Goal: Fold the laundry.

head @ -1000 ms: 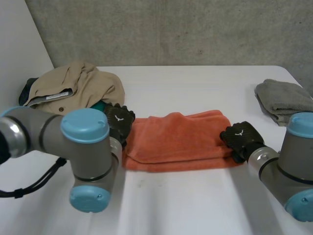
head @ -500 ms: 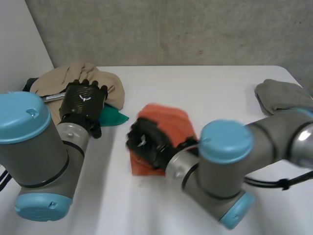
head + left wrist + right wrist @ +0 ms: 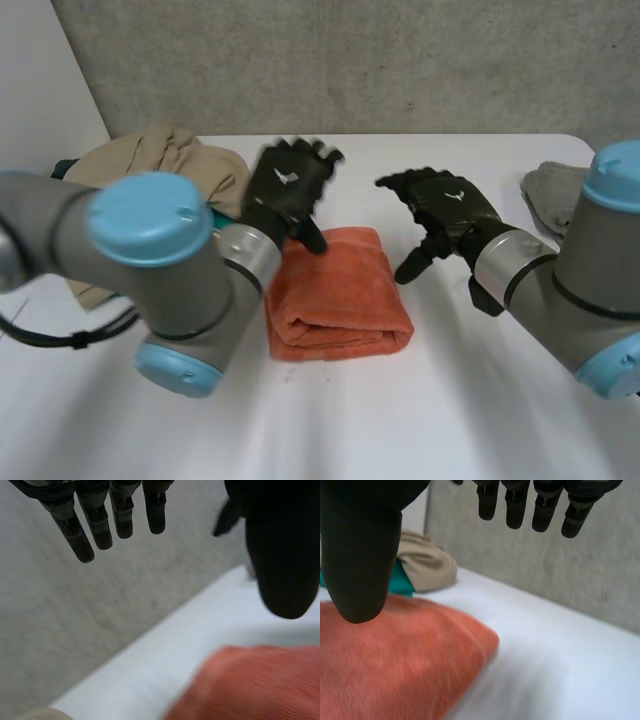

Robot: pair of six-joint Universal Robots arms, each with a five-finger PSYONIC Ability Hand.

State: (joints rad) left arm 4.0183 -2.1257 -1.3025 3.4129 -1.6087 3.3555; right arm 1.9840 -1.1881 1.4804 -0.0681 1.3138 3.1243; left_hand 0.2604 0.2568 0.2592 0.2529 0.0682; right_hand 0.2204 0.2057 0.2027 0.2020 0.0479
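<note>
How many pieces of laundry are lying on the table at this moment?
4. An orange towel, folded, in the middle; a beige garment heaped at the far left; a green cloth peeking from under it; a grey towel at the right edge. The heap may hide more.

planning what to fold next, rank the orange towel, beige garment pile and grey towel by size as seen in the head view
1-2. Orange towel and beige garment pile: too close to rank, the left arm hides part of the pile.
3. Grey towel: smallest, partly behind the right arm.
</note>
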